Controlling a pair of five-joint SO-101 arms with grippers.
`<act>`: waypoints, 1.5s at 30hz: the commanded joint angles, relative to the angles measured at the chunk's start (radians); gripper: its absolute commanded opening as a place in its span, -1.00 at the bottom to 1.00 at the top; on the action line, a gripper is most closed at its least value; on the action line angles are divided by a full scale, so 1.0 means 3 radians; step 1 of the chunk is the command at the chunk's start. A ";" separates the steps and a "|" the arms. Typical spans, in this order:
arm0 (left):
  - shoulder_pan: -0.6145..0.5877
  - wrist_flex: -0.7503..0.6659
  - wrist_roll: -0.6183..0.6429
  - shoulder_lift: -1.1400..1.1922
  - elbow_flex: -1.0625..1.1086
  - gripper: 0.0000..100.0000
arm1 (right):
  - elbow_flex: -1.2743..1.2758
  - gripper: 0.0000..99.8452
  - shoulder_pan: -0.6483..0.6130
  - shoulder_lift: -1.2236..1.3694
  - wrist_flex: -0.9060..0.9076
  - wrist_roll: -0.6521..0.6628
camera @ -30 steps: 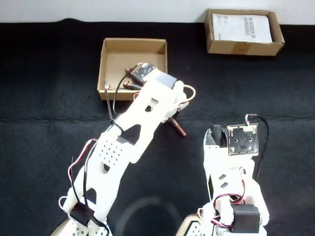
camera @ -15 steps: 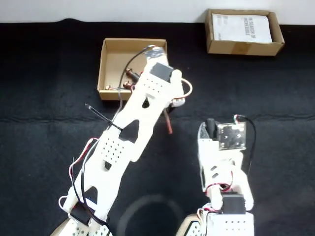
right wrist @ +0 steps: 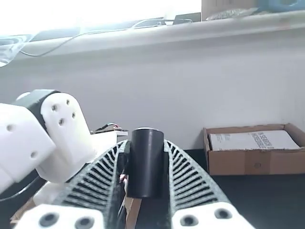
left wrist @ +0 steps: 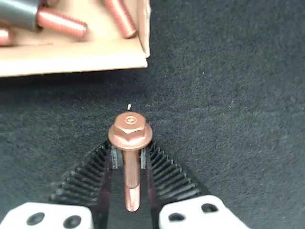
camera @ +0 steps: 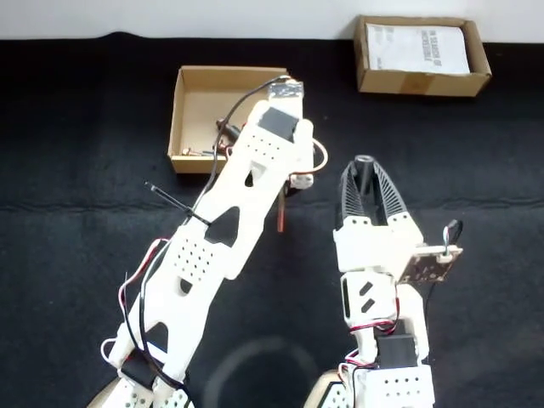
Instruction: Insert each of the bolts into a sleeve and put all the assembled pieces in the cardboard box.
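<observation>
On the black worktop (camera: 76,221), the far-left cardboard box (camera: 204,98) already holds some assembled pieces (left wrist: 52,19). The left fingers (left wrist: 90,176) grasp a bolt (left wrist: 129,157) just beside it and the right fingers (right wrist: 186,181) clench a sleeve (right wrist: 147,162). Joining and boxing them remain.

— What covers the table?
— A black cloth (camera: 76,212), creased across its middle. A white wall (camera: 170,17) runs along twelve o'clock.
— Anything else out there?
— A small carton (camera: 421,82) holding a white booklet (camera: 416,47) at one o'clock. Bright light falls above the ledge (right wrist: 214,26) behind.
</observation>
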 commanded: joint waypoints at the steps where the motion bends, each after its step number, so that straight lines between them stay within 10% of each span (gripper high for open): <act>1: -0.0028 0.0015 -0.0133 -0.0376 -0.0151 -0.98 | 0.0453 -0.98 -0.0003 -0.0013 -0.0171 -0.0031; 15: 0.0212 -0.0010 -0.1217 -0.2345 -0.0156 -0.98 | 0.0453 -0.98 0.0003 0.0013 -0.0269 -0.0026; 28: 0.0586 -0.1268 -0.0808 -0.2539 -0.0125 -0.98 | 0.0453 -0.98 -0.0003 0.0018 -0.0248 -0.0026; 45: 0.0831 -0.1279 -0.0425 -0.2166 -0.0125 -0.98 | 0.0453 -0.98 -0.0003 -0.0008 -0.0248 -0.0026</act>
